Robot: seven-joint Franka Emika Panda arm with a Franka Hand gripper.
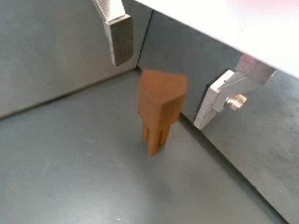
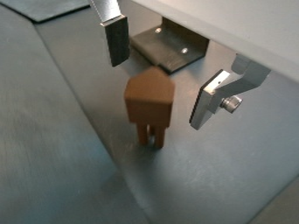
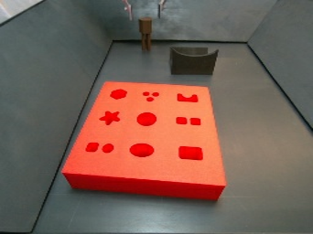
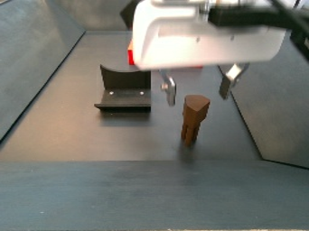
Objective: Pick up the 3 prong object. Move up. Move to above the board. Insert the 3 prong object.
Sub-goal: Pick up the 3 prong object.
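Observation:
The 3 prong object is a slim brown peg standing upright on its prongs on the grey floor. It also shows in a wrist view and in both side views. My gripper is open just above it, with the fingers standing apart on either side of the peg's top and not touching it. The gripper also shows in both wrist views and at the far end of a side view. The red board with shaped recesses lies flat in the middle of the floor.
The dark fixture stands on the floor beside the peg, between it and the right wall; it also shows in a wrist view and a side view. Grey walls enclose the floor on all sides.

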